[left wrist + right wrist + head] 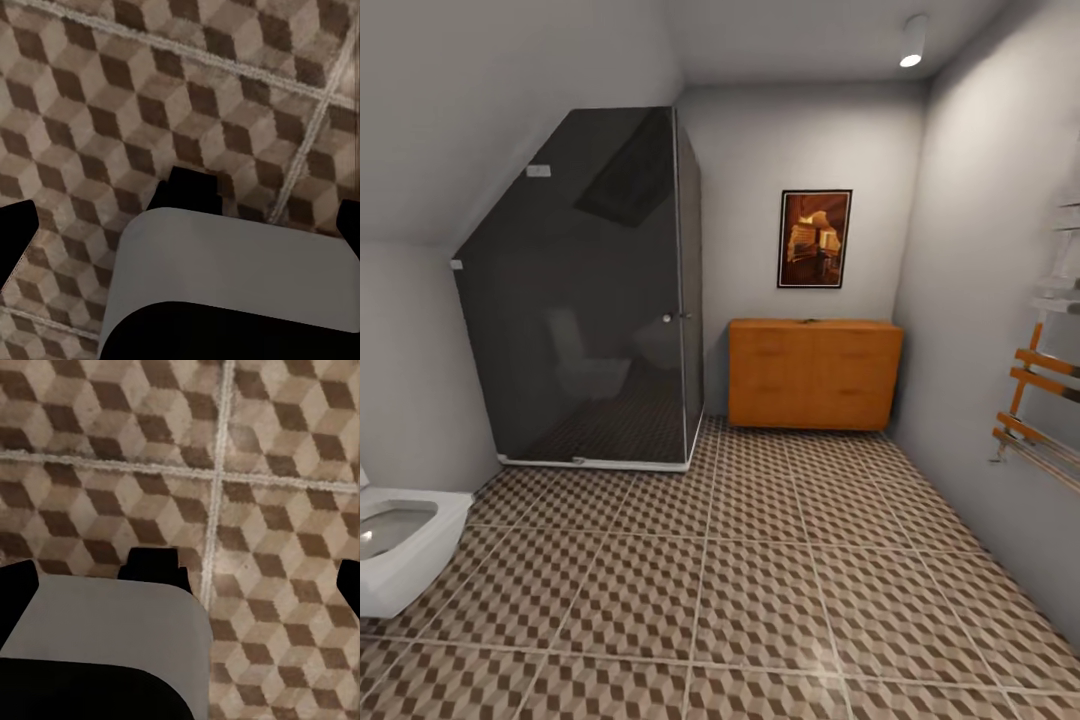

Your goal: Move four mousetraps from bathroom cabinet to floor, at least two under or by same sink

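Standing shut against the far wall, the cabinet (815, 374) is well apart from both pincers, which are open and empty.

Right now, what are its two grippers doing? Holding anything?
Left gripper: open, holding nothing, over the floor.
Right gripper: open, holding nothing, also over the floor.

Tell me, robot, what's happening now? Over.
Grippers empty, pointing at bathroom floor. Cabinet ahead at far wall, drawers shut, mousetraps on top. Path open.
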{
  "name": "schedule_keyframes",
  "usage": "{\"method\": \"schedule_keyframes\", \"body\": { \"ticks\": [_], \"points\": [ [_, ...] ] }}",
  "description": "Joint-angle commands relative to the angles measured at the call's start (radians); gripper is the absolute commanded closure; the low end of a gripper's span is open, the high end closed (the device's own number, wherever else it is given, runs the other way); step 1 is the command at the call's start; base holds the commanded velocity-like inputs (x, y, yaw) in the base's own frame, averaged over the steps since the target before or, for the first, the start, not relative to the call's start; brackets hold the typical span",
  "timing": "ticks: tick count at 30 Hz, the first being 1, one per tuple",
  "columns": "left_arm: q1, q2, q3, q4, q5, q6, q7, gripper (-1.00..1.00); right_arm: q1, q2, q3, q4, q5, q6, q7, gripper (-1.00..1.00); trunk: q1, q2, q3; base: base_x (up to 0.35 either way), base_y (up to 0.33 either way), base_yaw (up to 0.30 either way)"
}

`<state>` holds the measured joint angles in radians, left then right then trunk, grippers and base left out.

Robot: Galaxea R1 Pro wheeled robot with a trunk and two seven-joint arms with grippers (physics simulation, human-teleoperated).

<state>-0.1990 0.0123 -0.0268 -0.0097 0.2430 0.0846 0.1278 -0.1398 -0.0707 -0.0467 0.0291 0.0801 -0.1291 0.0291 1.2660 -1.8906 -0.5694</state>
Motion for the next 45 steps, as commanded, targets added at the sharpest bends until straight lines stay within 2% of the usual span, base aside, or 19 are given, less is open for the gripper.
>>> {"method": "schedule_keyframes", "body": {
  "ticks": [1, 9, 25, 45],
  "points": [
    [0.0, 0.0, -0.003, -0.001, 0.007, 0.004, 0.003, -1.0, -0.001, 0.0, -0.005, 0.003, 0.009, -0.006, 0.002, -1.0, 0.0, 0.0, -0.001, 0.325, 0.0, 0.0],
    [0.0, 0.0, -0.003, -0.001, 0.008, 0.004, 0.003, -1.0, -0.002, 0.001, -0.006, 0.003, 0.005, -0.007, -0.002, -1.0, 0.0, 0.0, 0.0, 0.325, 0.0, -0.021],
    [0.0, 0.0, -0.002, -0.001, 0.008, 0.004, 0.003, -1.0, -0.001, 0.003, -0.01, 0.003, 0.001, -0.006, -0.011, -1.0, 0.0, 0.0, 0.008, 0.325, 0.0, -0.211],
    [0.0, -0.001, 0.0, -0.002, 0.01, 0.003, 0.003, -1.0, -0.002, 0.003, -0.01, 0.003, 0.002, -0.003, -0.015, -1.0, 0.0, 0.0, 0.009, 0.325, 0.0, -0.015]
  ]
}}
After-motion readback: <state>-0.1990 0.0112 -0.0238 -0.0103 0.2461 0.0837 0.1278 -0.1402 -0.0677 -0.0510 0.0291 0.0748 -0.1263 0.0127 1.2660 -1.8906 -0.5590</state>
